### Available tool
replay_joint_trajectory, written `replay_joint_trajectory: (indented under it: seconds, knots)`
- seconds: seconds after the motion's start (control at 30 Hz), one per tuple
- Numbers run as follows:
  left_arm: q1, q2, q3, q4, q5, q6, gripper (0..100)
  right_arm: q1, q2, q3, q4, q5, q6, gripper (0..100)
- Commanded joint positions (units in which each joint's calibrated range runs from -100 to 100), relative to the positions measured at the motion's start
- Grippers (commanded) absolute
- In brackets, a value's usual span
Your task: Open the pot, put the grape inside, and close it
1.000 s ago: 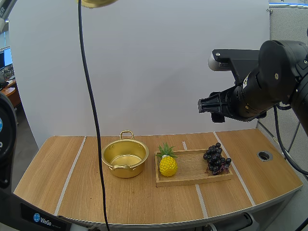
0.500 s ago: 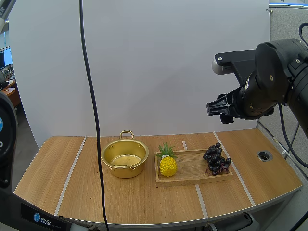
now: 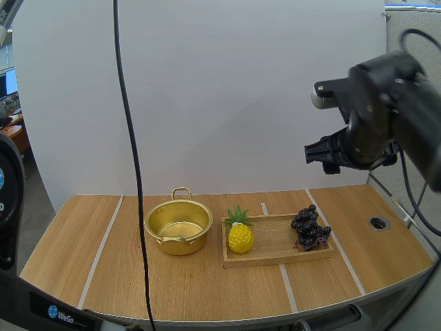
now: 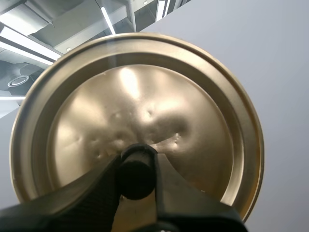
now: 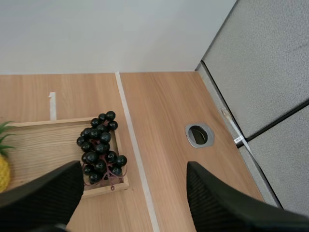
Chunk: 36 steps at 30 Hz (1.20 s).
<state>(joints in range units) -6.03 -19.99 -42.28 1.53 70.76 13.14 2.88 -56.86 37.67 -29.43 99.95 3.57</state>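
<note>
Grapes [image 5: 100,147] lie on the wooden tray [image 5: 43,145], well below the right gripper [image 5: 130,193]; the bunch's long axis runs along the tray's short end. The gripper's fingers stand wide apart, holding nothing. The left gripper [image 4: 136,162] pinches the black knob [image 4: 136,176] of the lid [image 4: 145,96]. The pot [image 3: 179,224] sits lidless left of the pineapple [image 3: 240,236].

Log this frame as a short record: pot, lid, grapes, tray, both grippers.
pot: open, empty, on table left of tray
lid: off the pot, held in left gripper
grapes: on tray's right end, untouched
pineapple: on tray's left end
left gripper: shut on lid
right gripper: open, high above the grapes' end of the table
stage: grapes not yet picked
</note>
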Motion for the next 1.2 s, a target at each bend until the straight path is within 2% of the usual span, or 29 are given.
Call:
replay_joint_trajectory:
  seconds: [0.0,0.2,0.47,0.63,0.8,1.0,1.07,1.17]
  knots:
    - [-0.04,-0.3,-0.6,0.5,-2.6,-0.3,0,0.1,5.7,-0.6,-2.3,0.1,2.4,100]
    - [-0.04,-0.3,-0.6,0.5,-2.6,-0.3,0,0.1,13.9,-1.5,-1.8,-0.7,5.7,100]
    - [-0.04,-0.3,-0.6,0.5,-2.6,-0.3,0,-1.0,16.8,-1.5,-0.3,-6.5,7.2,100]
    - [-0.04,-0.3,-0.6,0.5,-2.6,-0.3,0,-3.8,16.8,-1.5,5.5,-10.5,2.0,100]
    - [-0.04,-0.3,-0.6,0.5,-2.6,-0.3,0,-4.9,16.8,-1.5,10.9,-12.2,-2.2,100]
    - [-0.04,-0.3,-0.6,0.5,-2.6,-0.3,0,-5.6,16.8,-1.5,10.0,-13.7,-3.1,100]
    - [-0.04,-0.3,-0.6,0.5,-2.6,-0.3,0,-7.3,16.8,-1.5,12.1,-15.9,-5.5,100]
    - [-0.04,-0.3,-0.6,0.5,-2.6,-0.3,0,-12.1,16.8,-1.5,20.4,-18.4,-13.1,100]
